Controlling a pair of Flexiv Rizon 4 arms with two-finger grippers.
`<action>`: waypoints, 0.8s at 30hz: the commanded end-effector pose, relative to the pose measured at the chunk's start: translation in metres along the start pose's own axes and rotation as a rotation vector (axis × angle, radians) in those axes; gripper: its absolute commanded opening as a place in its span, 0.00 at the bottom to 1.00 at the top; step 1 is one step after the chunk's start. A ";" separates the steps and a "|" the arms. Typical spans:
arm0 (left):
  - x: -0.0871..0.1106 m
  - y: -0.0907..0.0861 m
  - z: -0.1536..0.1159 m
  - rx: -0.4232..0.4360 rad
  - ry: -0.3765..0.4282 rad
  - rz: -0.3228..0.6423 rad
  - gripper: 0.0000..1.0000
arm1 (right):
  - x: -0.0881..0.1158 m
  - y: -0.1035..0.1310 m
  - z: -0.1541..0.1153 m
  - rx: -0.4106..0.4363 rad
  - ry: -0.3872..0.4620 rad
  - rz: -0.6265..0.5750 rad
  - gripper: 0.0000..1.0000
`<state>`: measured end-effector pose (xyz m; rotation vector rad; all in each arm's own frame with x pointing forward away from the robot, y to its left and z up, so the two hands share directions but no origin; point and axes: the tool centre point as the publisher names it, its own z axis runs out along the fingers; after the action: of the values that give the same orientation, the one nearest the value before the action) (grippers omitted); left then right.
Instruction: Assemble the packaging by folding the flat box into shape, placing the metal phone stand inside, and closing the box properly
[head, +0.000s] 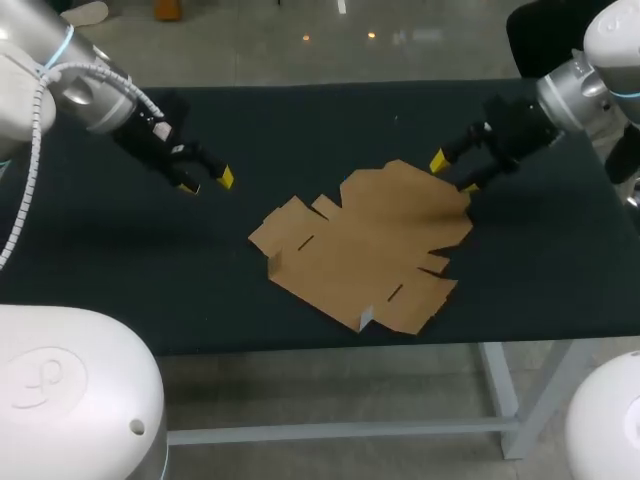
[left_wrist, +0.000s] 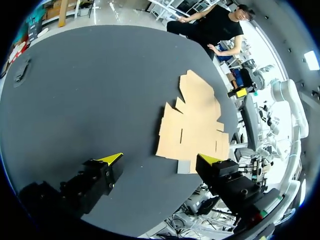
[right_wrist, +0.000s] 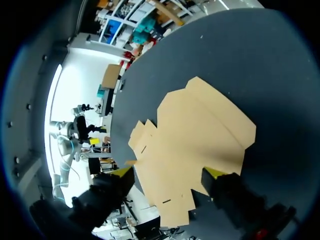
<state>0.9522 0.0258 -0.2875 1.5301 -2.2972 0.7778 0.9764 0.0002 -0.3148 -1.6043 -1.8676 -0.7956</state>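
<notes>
The flat brown cardboard box blank (head: 365, 245) lies unfolded in the middle of the black table. A small flap (head: 365, 318) stands up at its front edge. My left gripper (head: 205, 182) hangs open above bare table, well to the left of the blank. From the left wrist view the blank (left_wrist: 192, 125) lies ahead of the wide-open left gripper (left_wrist: 161, 159). My right gripper (head: 452, 172) is open over the blank's far right edge. In the right wrist view the blank (right_wrist: 195, 145) spreads out under and ahead of the right gripper (right_wrist: 167, 172). The metal phone stand is in view.
The black table top (head: 120, 260) stretches wide to the left of the blank and behind it. Its front edge runs just below the blank's front flap. The small dark phone stand lies near a far corner of the table in the left wrist view.
</notes>
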 end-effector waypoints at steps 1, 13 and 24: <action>0.001 0.000 -0.004 -0.024 0.007 0.038 1.00 | 0.001 -0.005 -0.009 0.014 0.017 -0.010 1.00; 0.002 -0.002 -0.011 -0.198 0.092 0.278 1.00 | 0.003 -0.004 -0.015 0.060 0.056 -0.066 1.00; 0.002 -0.002 -0.011 -0.198 0.092 0.278 1.00 | 0.003 -0.004 -0.015 0.060 0.056 -0.066 1.00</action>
<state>0.9510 0.0302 -0.2786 1.0895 -2.4635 0.6667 0.9717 -0.0083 -0.3031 -1.4823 -1.8962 -0.7980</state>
